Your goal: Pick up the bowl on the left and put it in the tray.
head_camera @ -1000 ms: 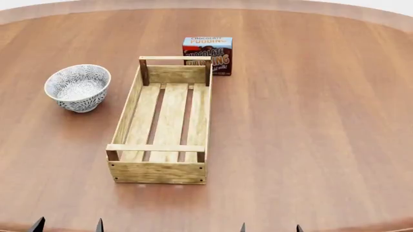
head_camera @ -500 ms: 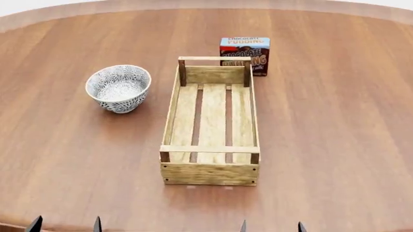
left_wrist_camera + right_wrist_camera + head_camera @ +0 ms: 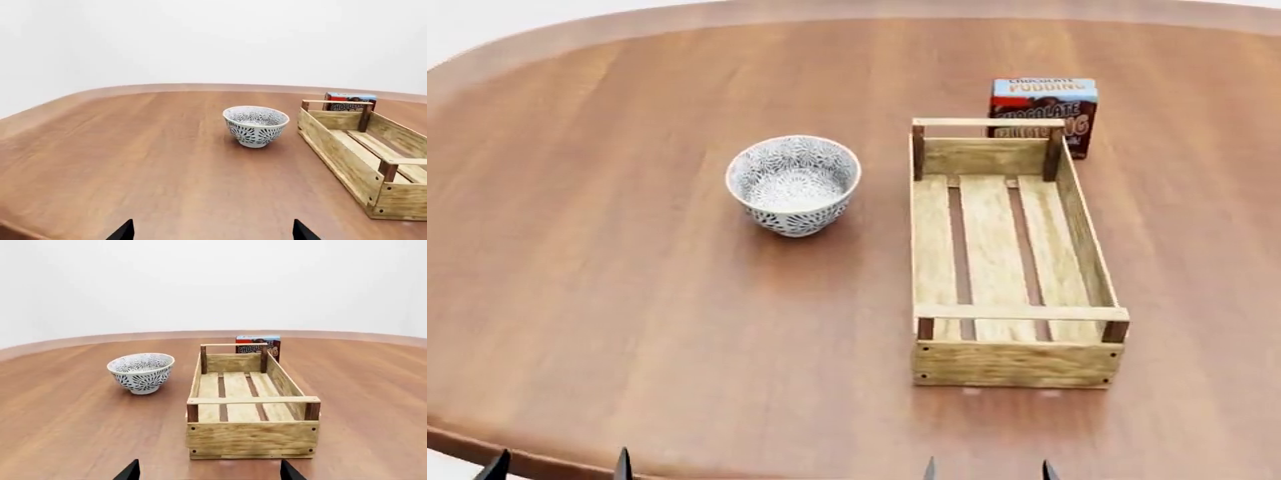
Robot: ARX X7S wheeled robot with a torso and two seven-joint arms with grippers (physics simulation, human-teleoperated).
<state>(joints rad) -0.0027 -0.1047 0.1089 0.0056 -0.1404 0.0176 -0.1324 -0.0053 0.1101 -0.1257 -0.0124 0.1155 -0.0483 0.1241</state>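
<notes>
Your view has swung left over the last second: in the head view the bowl (image 3: 793, 184), the tray (image 3: 1010, 255) and the chocolate pudding box (image 3: 1042, 112) have all slid toward the right of the picture, keeping their spacing from one another, so it is the camera or base that moved, not the things. That brings the bowl from the far left edge of the view to nearer the middle, in front of your left hand (image 3: 558, 466), which I judge puts it in better line for a reach; the pick itself is not yet begun. Going left to right on the wooden surface (image 3: 627, 300): 1 bowl, standing upright and empty, apart from everything; just right of it 1 tray, lying lengthwise away from you, nothing inside it; and 1 pudding box standing behind the tray's far right corner, close to it, though you cannot tell from here whether they touch. The bowl rests on the surface beside the tray's far half, not in it. Both hands sit low at the near edge, only the dark fingertips showing: your left hand has its 2 tips spread with nothing between them, and your right hand (image 3: 988, 468) likewise stands spread and empty, roughly facing the tray's near end. The left wrist view confirms the bowl (image 3: 256, 126) ahead and unobstructed.
</notes>
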